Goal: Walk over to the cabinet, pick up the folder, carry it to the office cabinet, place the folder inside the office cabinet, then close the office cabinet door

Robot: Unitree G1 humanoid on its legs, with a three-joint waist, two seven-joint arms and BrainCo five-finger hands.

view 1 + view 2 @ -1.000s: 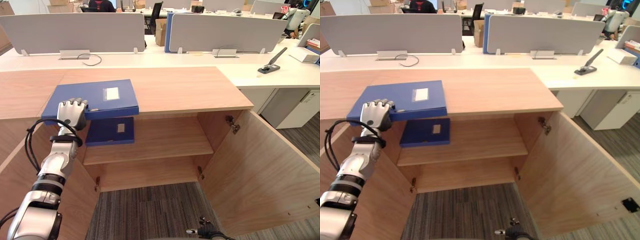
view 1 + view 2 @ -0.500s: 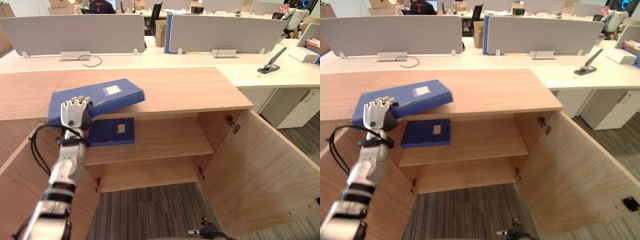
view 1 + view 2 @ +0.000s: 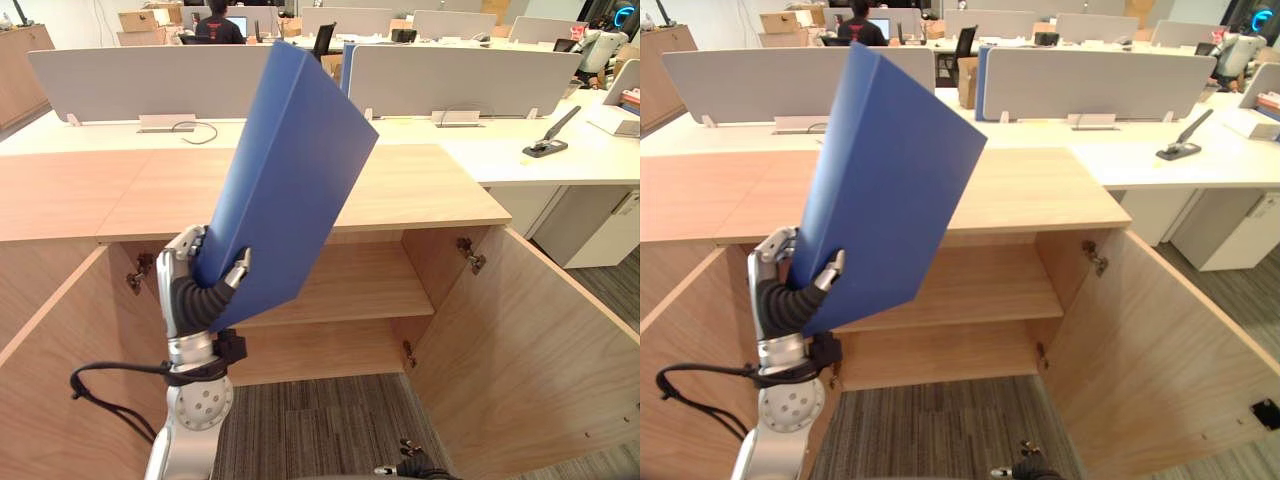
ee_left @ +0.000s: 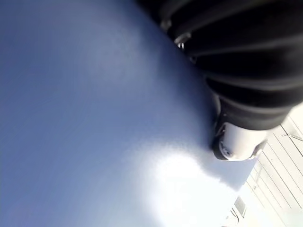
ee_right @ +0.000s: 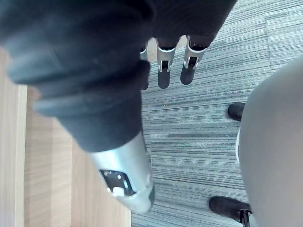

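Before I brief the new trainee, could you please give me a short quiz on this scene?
1. True or false: the left hand presses the blue folder flat onto the cabinet top.
2. The cabinet's right door is: A) swung open, B) shut, C) taken off.
3. What lies below the right hand?

Key
1. False: the left hand holds the blue folder up on a steep tilt, clear of the cabinet top, with the thumb on its near face.
2. A.
3. Grey carpet; the right hand hangs over it with relaxed fingers, holding nothing.
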